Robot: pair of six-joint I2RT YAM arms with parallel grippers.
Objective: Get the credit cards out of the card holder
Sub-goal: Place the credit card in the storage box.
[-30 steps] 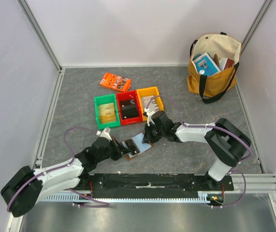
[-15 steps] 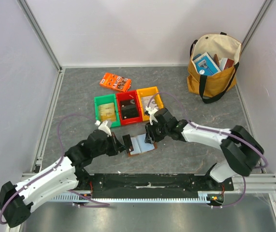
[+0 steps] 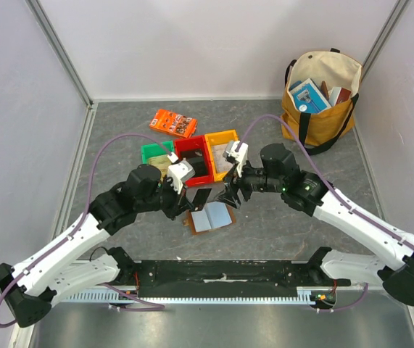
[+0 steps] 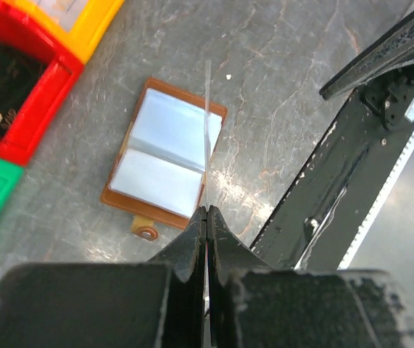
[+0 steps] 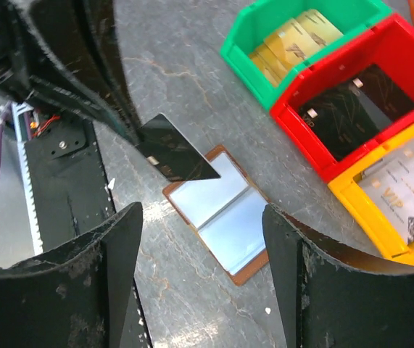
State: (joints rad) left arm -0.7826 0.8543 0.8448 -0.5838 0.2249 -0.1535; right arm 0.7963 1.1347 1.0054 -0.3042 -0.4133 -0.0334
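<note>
The brown card holder lies open and flat on the table, its pale blue lining up; it also shows in both wrist views. My left gripper hangs above its left edge, shut on a dark credit card. That card appears edge-on as a thin line in the left wrist view and as a dark slab in the right wrist view. My right gripper hovers over the holder, open and holding nothing.
Behind the holder stand a green bin with gold cards, a red bin with dark cards and a yellow bin with silvery cards. An orange printed box lies farther back. A tote bag stands at the back right.
The left gripper has risen and drawn the dark card clear of the holder. The right gripper opened, let go of the holder and lifted; the holder now lies flat.
</note>
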